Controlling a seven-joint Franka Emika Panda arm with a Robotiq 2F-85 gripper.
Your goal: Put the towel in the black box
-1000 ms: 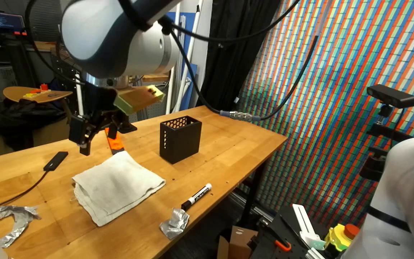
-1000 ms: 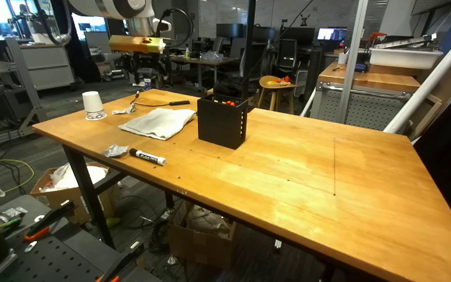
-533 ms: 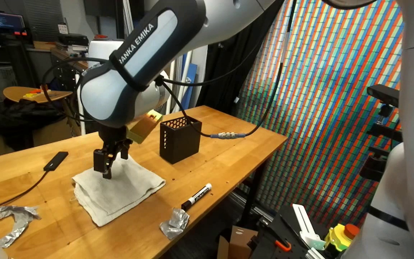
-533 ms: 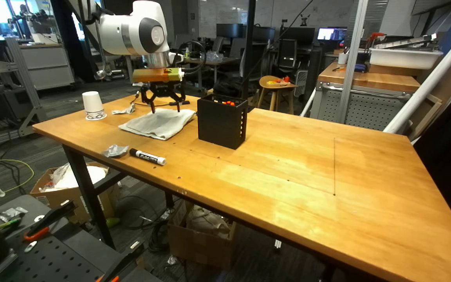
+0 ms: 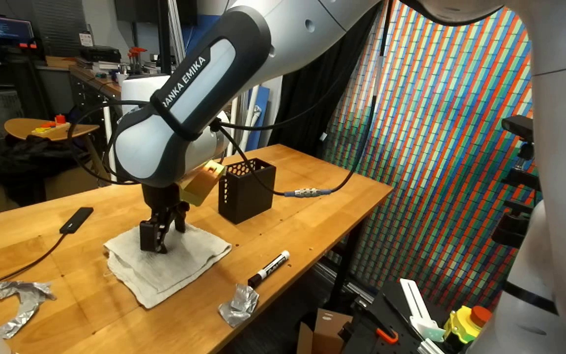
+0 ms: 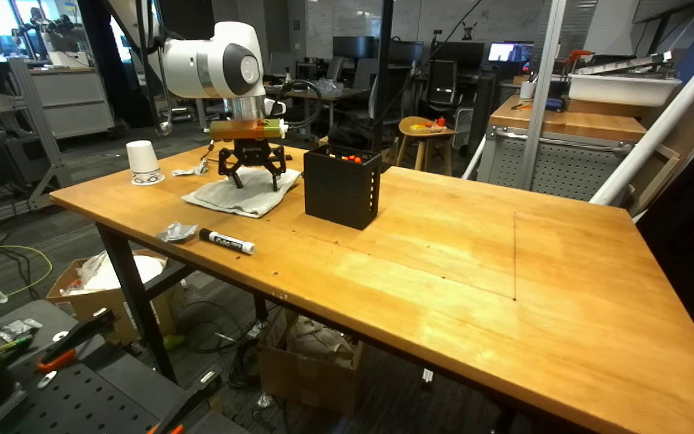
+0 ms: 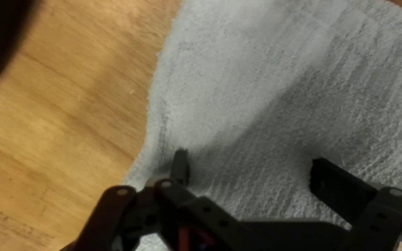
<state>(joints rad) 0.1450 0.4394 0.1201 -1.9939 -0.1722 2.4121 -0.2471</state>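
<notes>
The white towel (image 5: 170,275) lies folded flat on the wooden table; it shows in both exterior views (image 6: 226,202) and fills much of the wrist view (image 7: 250,76). My gripper (image 5: 169,240) points down over it, its fingertips touching or nearly touching the cloth, also in an exterior view (image 6: 256,187). In the wrist view the gripper (image 7: 248,162) is open with its fingers wide apart and flat towel between them. The black box (image 5: 247,196) stands upright beside the towel, open at the top with holes in its sides; it shows in both exterior views (image 6: 341,190).
A black-and-white marker (image 5: 269,268) and crumpled foil (image 5: 239,305) lie near the table edge. A foil strip (image 5: 22,305), a black hub with cable (image 5: 76,220) and a white paper cup (image 6: 143,161) lie around the towel. The arm's cable (image 5: 307,193) hangs past the box.
My gripper has come down from above the table onto the towel, staying open. The towel has shifted slightly from its earlier place. The box has not moved.
</notes>
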